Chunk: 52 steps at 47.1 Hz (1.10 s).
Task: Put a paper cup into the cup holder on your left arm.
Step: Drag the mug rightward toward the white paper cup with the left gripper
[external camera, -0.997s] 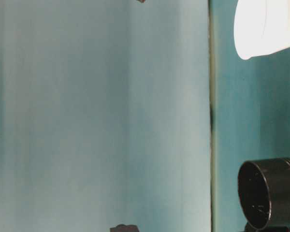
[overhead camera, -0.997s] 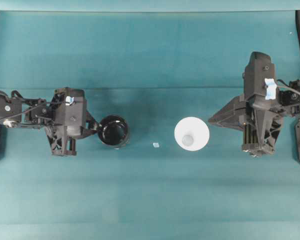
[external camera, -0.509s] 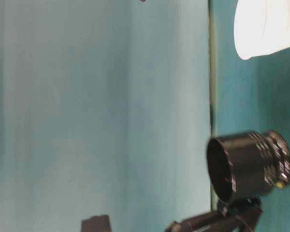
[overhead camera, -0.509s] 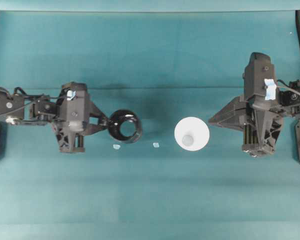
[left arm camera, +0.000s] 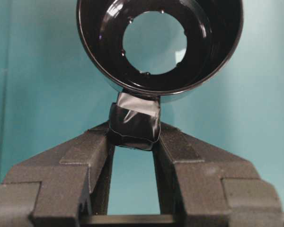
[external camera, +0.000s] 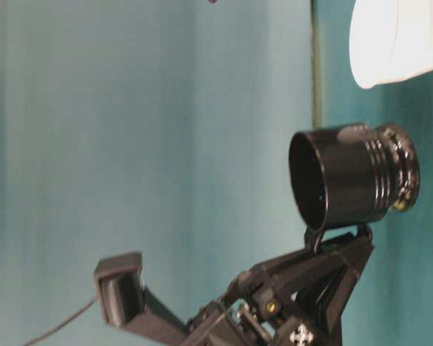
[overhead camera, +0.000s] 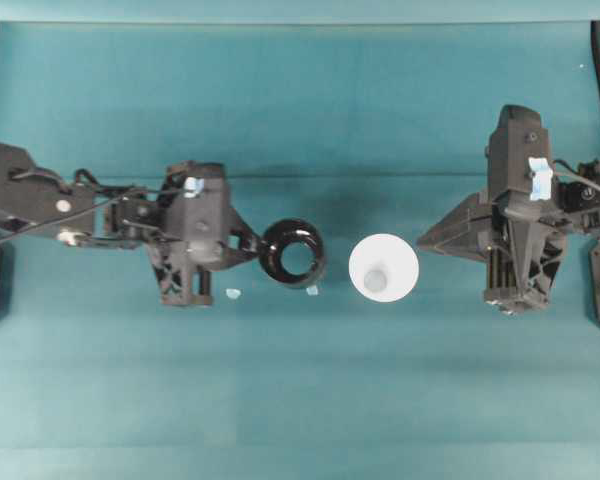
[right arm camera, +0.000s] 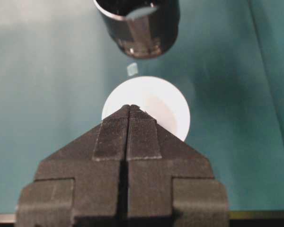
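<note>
Cup holder (overhead camera: 293, 253), empty, clamped by left gripper (left arm camera: 134, 137); right gripper (right arm camera: 129, 109) closed, paper cup (overhead camera: 383, 267) empty.

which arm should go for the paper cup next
Right. The right gripper is shut and empty, poised right beside the paper cup. The left gripper is already clamped on the cup holder by its taped handle, so it cannot pick anything up.

paper cup (external camera: 397, 40) cropped (table-level view), base unseen
</note>
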Tool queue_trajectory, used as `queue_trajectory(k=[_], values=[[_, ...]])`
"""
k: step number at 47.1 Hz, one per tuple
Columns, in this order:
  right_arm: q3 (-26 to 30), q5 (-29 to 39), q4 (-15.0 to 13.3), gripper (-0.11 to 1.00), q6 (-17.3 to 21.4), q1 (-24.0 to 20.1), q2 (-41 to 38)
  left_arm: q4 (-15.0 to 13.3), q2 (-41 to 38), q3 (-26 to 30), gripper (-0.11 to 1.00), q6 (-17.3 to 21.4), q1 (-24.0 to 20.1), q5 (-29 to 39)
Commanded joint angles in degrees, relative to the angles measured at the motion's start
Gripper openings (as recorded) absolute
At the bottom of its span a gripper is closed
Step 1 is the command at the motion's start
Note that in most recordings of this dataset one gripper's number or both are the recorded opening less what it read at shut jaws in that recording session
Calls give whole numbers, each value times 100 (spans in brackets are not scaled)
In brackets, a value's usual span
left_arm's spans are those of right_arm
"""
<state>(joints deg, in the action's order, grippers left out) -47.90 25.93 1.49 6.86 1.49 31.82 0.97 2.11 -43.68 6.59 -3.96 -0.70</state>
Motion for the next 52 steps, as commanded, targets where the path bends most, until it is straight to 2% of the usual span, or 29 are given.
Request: queue_trajectory(k=[1, 18, 52], values=[[167, -18, -18, -6, 53, -9, 26, 18, -62, 167, 29, -62, 70, 18], [167, -18, -44, -6, 44, -9, 26, 18, -404, 149, 29, -826, 132, -141], [158, 123, -79, -6, 44, -9, 44, 9, -633, 308, 29, -879, 114, -149]])
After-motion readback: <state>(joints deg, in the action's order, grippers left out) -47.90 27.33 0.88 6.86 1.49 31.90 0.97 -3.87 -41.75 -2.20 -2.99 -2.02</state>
